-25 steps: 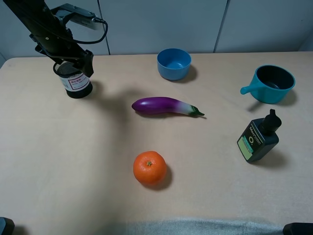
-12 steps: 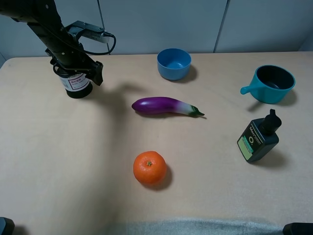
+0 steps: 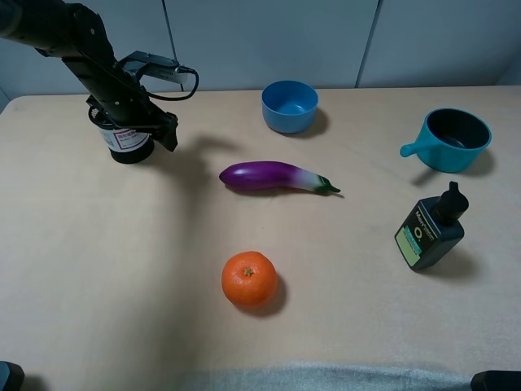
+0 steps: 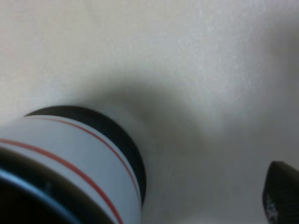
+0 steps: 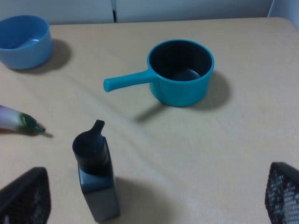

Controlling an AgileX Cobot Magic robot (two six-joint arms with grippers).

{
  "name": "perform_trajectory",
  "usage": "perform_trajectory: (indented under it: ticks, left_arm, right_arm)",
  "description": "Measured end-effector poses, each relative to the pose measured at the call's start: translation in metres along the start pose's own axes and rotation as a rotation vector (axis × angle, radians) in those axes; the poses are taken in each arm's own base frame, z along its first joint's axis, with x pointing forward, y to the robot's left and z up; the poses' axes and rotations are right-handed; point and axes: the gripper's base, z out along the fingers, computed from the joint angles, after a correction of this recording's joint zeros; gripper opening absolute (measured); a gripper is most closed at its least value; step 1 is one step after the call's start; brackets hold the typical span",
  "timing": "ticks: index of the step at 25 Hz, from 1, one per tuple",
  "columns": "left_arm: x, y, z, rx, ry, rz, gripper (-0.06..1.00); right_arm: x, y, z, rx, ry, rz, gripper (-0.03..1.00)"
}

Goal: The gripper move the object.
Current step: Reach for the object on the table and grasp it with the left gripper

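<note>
We judge the main risk to be at the far left corner of the table [image 3: 122, 269]. There the left gripper [image 3: 132, 126] sits down over the labelled cup [image 3: 129, 145], which stands upright on the surface. From the high view we cannot tell whether the jaws are spread or already pinching the cup. The left wrist view shows only the cup's labelled wall [image 4: 70, 158], blurred and very close, and one fingertip [image 4: 281, 191] off to the side. If the grip lands off-centre, the light cup could tip or skid when it is moved. The open rim could also snag a finger or flex under pressure. The cup is near the far edge, so a push that way could send it off. The right gripper [image 5: 154, 193] is spread wide and holds nothing.

Pale wall panels [image 3: 269, 41] close off the far side. The table is a smooth beige top with soft shadows. On it stand a teal handled cup [image 3: 452, 138] far right, a blue bowl [image 3: 289, 106] far centre and a dark bottle [image 3: 429, 230] on the right. An eggplant [image 3: 273, 176] lies mid-table and an orange [image 3: 249, 278] sits nearer. All of them are well apart from the cup.
</note>
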Motion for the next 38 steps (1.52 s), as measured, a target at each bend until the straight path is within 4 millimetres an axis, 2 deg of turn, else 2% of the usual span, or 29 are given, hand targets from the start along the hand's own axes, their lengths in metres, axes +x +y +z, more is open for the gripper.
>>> perform_trajectory:
  ticks: [7, 15, 33, 38]
  left_arm:
    - [-0.0003, 0.0000, 0.0000, 0.000, -0.003, -0.004, 0.68]
    - [-0.0003, 0.0000, 0.0000, 0.000, -0.003, -0.004, 0.36]
    - [-0.0006, 0.0001, 0.0000, -0.002, -0.007, -0.003, 0.36]
    - [-0.0034, -0.0001, -0.0088, -0.004, -0.029, -0.004, 0.34]
  right_arm:
    - [0.0000, 0.0000, 0.0000, 0.000, 0.000, 0.000, 0.69]
    - [0.0000, 0.0000, 0.0000, 0.000, 0.000, 0.000, 0.69]
    - [0.0000, 0.0000, 0.0000, 0.000, 0.000, 0.000, 0.69]
    - [0.0000, 0.0000, 0.0000, 0.000, 0.000, 0.000, 0.69]
